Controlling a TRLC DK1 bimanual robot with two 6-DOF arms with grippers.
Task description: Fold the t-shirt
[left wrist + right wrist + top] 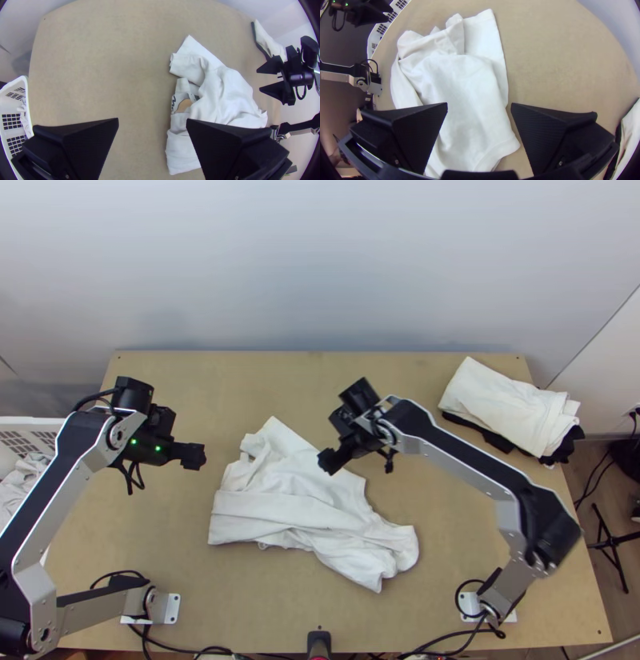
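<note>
A white t-shirt (296, 496) lies bunched and wrinkled at the middle of the table, part of it folded over itself. My left gripper (194, 456) hangs above the table, to the shirt's left; in the left wrist view the left gripper (152, 121) is open with nothing between its fingers. The right gripper (328, 462) is over the shirt's upper right part. Open and empty, the right gripper (479, 106) shows the shirt (460, 83) beneath it in the right wrist view.
Folded white cloth (512, 404) rests on black cloth (566, 448) at the table's far right corner. A white basket (32, 434) holding cloth stands beyond the left edge. Bare tabletop (264, 380) stretches behind the shirt.
</note>
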